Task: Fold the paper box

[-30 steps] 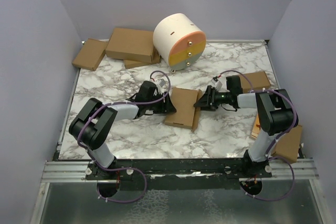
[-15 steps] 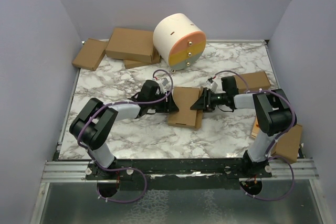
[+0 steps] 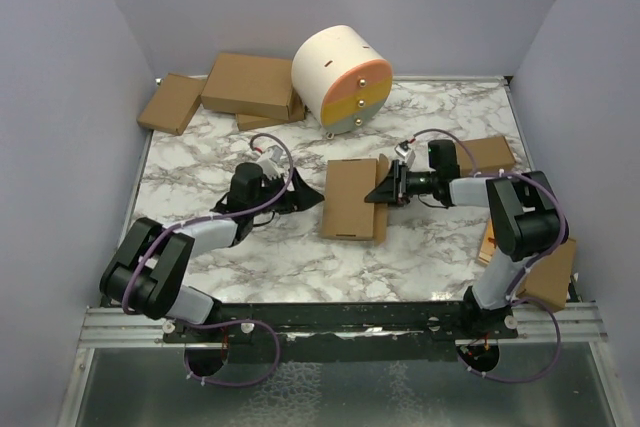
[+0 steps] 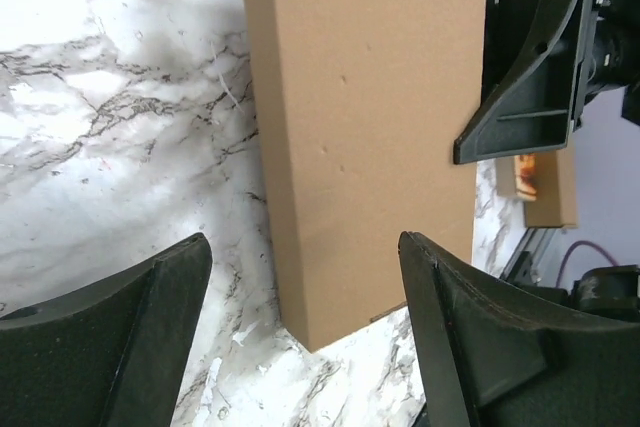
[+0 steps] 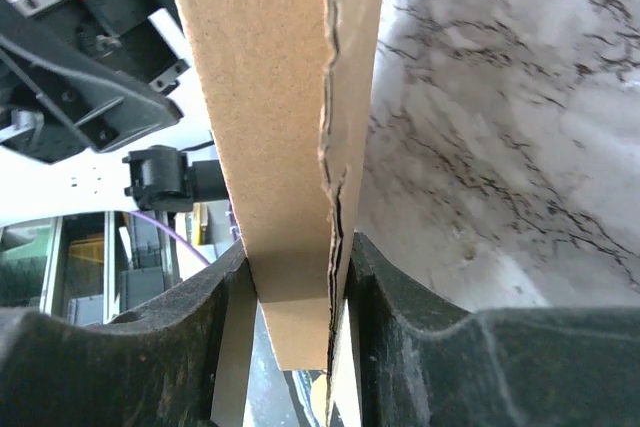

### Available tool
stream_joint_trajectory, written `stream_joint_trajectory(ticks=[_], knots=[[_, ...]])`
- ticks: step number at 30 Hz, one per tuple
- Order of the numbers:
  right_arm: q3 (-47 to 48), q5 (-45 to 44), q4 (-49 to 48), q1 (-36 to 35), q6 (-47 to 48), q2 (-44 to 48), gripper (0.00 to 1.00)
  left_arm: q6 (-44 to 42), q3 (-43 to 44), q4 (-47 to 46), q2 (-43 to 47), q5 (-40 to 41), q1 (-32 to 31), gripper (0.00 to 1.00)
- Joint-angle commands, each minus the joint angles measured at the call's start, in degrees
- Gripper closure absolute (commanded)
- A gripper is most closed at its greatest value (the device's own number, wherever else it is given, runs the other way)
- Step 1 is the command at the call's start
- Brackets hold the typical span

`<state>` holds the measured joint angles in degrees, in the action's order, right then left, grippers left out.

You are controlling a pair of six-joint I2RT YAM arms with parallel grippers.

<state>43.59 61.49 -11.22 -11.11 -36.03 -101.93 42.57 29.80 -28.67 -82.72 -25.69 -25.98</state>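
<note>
Paper box: folded into a thin, flat brown rectangle, held up above the middle of the marble tabletop, long side running away from the arm bases. Clamped at the right edge by the right gripper, reaching in low from the right. In the right wrist view, both black fingers pressed against opposite faces of the cardboard, with a ragged seam running down the edge between them. The gripped edge is off the marble.

Left gripper: just left of the box, apart from it, jaws spread wide and holding nothing. From the left wrist camera, the top face of the box in plain sight beyond the two dark fingers, the right gripper at the far edge.

Further out: white cylinder on its side at the back, with yellow and orange bands across the round face. Brown cartons stacked at the back left corner. One more carton behind the right arm, and another at the table's right edge.
</note>
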Motion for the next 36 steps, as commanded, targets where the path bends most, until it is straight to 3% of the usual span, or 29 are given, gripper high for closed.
stream_joint_trajectory(ticks=[1,8,14,21,29,36], knots=[[-0.7,7.5,-8.0,0.6,-5.2,4.5,0.67,4.7,-3.2,-13.1,1.5,-8.3,2.3,0.21],[-1.8,9.5,-12.6,0.9,-9.9,7.7,0.69,9.0,-4.5,-22.5,-2.4,-11.7,2.3,0.21],[-3.0,12.5,-18.9,1.0,-15.3,7.9,0.70,19.7,-6.2,-43.6,-8.9,-15.5,2.2,0.20],[-4.4,14.7,-26.2,0.9,-20.6,8.2,0.70,26.3,-4.2,-55.4,-13.5,-17.5,1.8,0.23],[-5.0,15.7,-29.8,0.9,-23.0,8.4,0.70,35.6,-0.9,-67.4,-21.2,-19.1,0.7,0.51],[-4.0,16.5,-27.3,0.9,-18.7,8.3,0.63,36.9,-0.7,-68.9,-22.3,-20.4,0.9,0.85]])
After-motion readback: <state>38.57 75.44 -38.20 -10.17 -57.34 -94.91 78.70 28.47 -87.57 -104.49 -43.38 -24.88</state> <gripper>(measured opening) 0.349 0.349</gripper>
